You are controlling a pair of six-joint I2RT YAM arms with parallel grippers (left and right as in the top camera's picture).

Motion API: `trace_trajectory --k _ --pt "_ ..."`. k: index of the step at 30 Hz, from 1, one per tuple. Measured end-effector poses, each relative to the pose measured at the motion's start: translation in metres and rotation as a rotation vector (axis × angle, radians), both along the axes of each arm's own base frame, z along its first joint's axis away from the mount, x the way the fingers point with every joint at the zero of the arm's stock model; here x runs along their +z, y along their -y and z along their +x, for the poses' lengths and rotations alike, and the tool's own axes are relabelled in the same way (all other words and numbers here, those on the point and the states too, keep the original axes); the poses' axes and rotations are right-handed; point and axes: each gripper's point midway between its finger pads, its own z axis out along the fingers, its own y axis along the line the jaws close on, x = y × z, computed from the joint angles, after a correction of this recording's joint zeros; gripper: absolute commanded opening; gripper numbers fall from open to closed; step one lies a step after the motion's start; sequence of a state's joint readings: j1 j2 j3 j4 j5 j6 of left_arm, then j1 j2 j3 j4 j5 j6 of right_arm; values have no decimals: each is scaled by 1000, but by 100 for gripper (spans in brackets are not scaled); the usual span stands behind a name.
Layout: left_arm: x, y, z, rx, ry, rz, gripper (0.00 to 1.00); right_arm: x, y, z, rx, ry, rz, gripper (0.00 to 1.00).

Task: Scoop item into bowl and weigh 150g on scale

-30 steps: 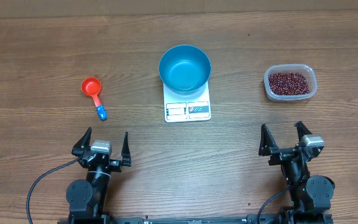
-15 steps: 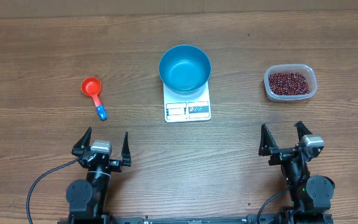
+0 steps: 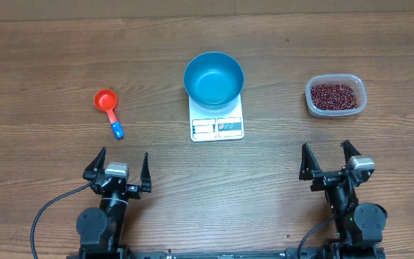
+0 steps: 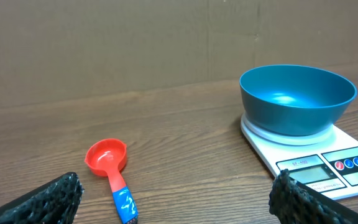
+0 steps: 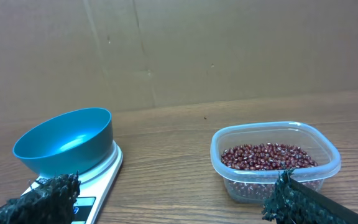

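The blue bowl (image 3: 213, 78) (image 4: 297, 98) (image 5: 64, 140) stands empty on the white scale (image 3: 217, 125) (image 4: 316, 163) (image 5: 95, 177) at the table's middle. Dark red-brown beans (image 3: 333, 95) (image 5: 266, 157) fill a clear plastic tub (image 3: 336, 96) (image 5: 275, 160) at the right. A red scoop with a blue handle (image 3: 109, 108) (image 4: 110, 167) lies at the left. My left gripper (image 3: 117, 169) (image 4: 176, 202) hangs open near the front edge, below the scoop, holding nothing. My right gripper (image 3: 329, 160) (image 5: 173, 199) is open too, below the tub, nothing between its fingers.
A brown cardboard wall (image 4: 166, 43) backs the far side of the wooden table (image 3: 42, 57). Both arm bases and their cables sit at the front edge.
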State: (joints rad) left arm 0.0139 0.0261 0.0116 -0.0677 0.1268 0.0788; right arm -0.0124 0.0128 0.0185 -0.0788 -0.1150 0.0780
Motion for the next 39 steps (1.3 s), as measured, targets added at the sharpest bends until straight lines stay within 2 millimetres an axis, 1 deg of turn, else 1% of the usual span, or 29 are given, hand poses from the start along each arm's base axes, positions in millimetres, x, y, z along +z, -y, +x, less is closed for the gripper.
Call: trace_trajectory --k 36,39 --pt "-1 -1 0 7 -9 -7 100 0 0 0 0 0 0 100" --pt "1 -1 0 8 -24 -17 100 0 0 0 0 0 0 100"
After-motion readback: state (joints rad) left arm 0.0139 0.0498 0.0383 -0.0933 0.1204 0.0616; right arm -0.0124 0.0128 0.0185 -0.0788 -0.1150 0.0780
